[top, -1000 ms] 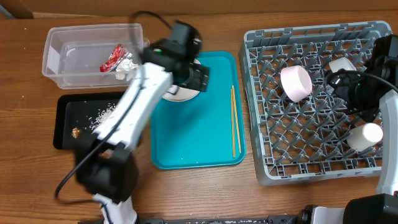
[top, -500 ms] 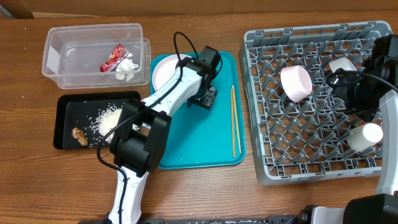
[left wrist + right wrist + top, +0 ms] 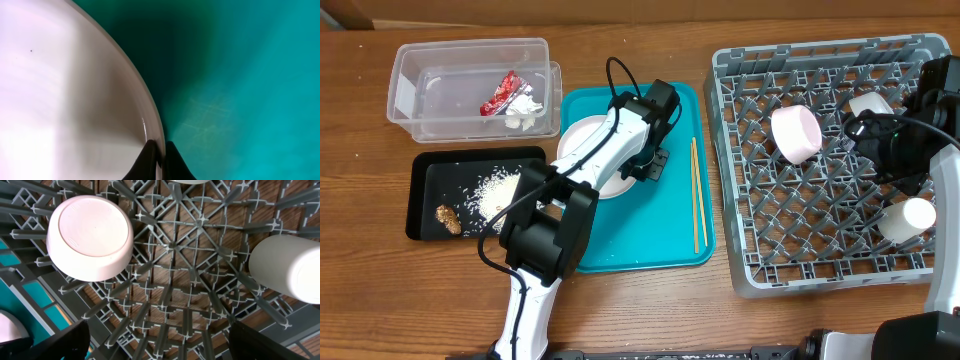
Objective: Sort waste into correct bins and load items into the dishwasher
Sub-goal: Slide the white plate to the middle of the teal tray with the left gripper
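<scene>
On the wooden worktop, waste already sits in the tub and black tray left of my left hand, which pinches the rim of the white plate on the teal tray; it and the chopsticks just right are yet to load, my right hand gaping over the part-loaded rack.

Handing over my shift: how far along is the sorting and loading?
Done: wrapper and napkin are in the tub, rice and brown lump in the black tray; a bowl and two cups sit in the rack. In hand: the left gripper pinches the plate by its rim. Left: racking that plate and the chopsticks lying on the teal tray.
</scene>
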`<state>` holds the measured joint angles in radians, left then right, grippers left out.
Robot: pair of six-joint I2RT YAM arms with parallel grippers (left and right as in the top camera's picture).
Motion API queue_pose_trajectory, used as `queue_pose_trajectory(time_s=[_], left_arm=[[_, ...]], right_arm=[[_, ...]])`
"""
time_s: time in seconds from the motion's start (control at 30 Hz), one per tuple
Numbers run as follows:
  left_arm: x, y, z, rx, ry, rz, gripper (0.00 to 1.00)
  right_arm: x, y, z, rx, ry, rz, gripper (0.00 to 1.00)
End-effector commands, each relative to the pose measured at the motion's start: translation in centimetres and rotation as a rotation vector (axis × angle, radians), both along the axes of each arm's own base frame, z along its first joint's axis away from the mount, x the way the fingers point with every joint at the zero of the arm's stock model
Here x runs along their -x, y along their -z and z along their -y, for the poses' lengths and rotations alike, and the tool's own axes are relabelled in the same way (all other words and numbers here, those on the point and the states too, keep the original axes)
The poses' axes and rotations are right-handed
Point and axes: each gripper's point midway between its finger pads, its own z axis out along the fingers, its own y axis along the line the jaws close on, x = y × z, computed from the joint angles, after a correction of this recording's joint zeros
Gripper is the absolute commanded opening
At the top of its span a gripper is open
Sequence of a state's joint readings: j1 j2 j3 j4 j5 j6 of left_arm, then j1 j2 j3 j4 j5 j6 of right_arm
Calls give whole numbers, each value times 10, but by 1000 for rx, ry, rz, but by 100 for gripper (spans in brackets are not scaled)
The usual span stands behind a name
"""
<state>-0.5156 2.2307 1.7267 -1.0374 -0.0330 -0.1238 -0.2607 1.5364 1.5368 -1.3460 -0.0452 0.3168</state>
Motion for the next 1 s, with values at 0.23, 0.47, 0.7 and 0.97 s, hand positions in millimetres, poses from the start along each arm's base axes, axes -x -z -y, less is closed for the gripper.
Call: queue_pose_trajectory(time_s=[0.23, 0.47, 0.7, 0.97], left_arm=[[18, 3, 20, 71, 9, -76, 4], [45, -8, 69, 301, 46, -202, 4], [64, -18, 84, 368, 55, -287, 9], [43, -57, 69, 320, 37, -205, 21]], right_arm=[[-2, -1, -1, 1, -8, 7, 90], [-2, -1, -1, 1, -8, 7, 90], [-2, -1, -1, 1, -8, 8, 90], [-10, -4, -11, -41, -59, 47, 91]])
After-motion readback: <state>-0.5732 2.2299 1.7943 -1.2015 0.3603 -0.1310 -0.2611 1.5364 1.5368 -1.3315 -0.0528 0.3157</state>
